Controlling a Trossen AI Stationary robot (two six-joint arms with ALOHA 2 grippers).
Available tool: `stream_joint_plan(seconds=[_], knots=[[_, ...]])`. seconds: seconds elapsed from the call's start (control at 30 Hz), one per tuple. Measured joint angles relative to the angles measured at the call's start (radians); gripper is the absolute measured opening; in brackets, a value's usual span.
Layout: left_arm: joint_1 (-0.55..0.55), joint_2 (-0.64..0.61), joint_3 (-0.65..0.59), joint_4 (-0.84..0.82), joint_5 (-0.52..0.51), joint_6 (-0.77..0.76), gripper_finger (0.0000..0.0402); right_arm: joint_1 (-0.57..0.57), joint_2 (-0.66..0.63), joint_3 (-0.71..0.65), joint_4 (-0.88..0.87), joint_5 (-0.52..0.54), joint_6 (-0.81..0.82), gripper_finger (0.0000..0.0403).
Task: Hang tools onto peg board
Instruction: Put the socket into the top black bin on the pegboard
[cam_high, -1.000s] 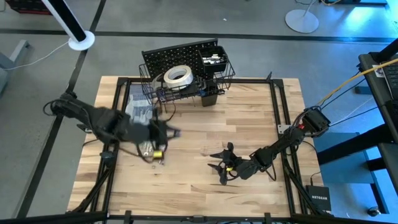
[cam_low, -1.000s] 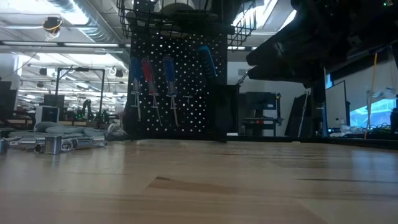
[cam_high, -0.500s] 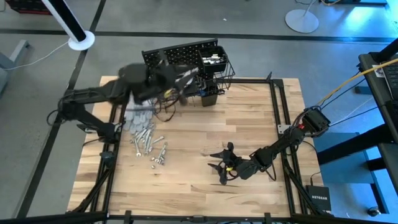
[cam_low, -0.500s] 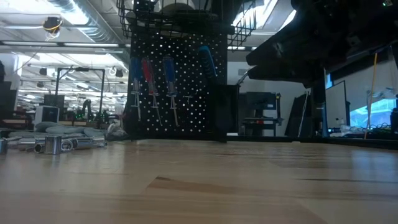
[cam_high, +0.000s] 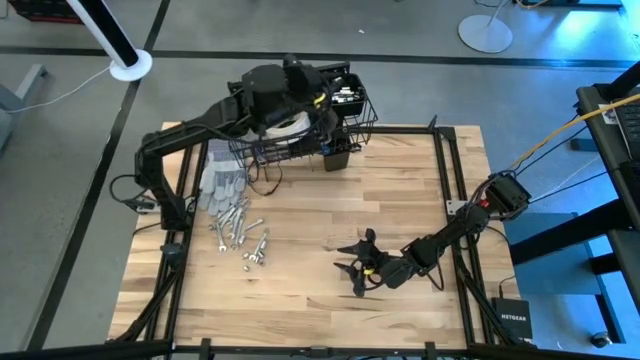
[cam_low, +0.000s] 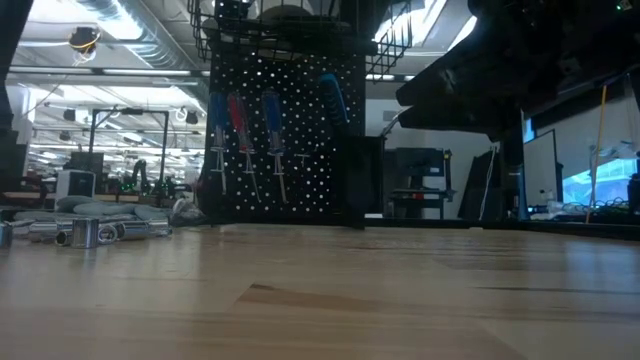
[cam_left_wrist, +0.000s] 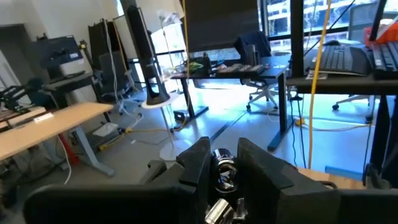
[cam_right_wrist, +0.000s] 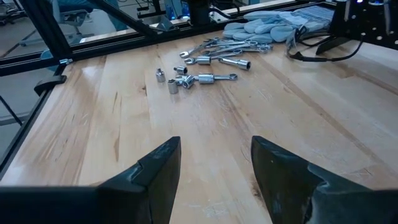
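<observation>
Screwdrivers (cam_low: 245, 125) already hang on the peg board (cam_low: 290, 140), wrenches (cam_high: 238, 228) wait at nine o'clock on the surface (cam_high: 330, 270), left claw (cam_left_wrist: 222, 168) grips a small silver socket (cam_left_wrist: 222, 174), right claw (cam_right_wrist: 214, 165) wide.

Wrenches (cam_high: 238, 228) lie before the peg board (cam_high: 290, 90).

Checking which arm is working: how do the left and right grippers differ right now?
The left gripper is raised over the peg board's wire basket, pinching a small silver tool. The right gripper sits low over the table, open and empty. Both have dark fingers.
</observation>
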Motion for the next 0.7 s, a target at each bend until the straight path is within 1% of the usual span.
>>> stream_joint_plan(seconds=[0.1,0.3,0.4,0.53,0.7], knots=[[0.009,0.000,0.001,-0.009,0.000,-0.001,0.0082,0.000,0.000,0.000,0.000,-0.004,0.000,0.0199],[0.007,-0.013,0.002,-0.022,0.000,0.000,0.0150,0.000,0.000,0.000,-0.001,-0.004,0.000,0.0199],[-0.001,-0.025,0.002,-0.065,0.000,-0.004,0.0175,0.000,0.000,0.000,0.000,-0.004,0.000,0.0199],[-0.036,-0.080,0.002,-0.182,-0.001,-0.004,0.0190,0.000,0.000,0.000,-0.001,-0.005,0.000,0.0199],[-0.135,-0.211,0.003,-0.384,-0.001,-0.048,0.0187,0.000,0.000,0.000,-0.001,-0.013,0.000,0.0199]])
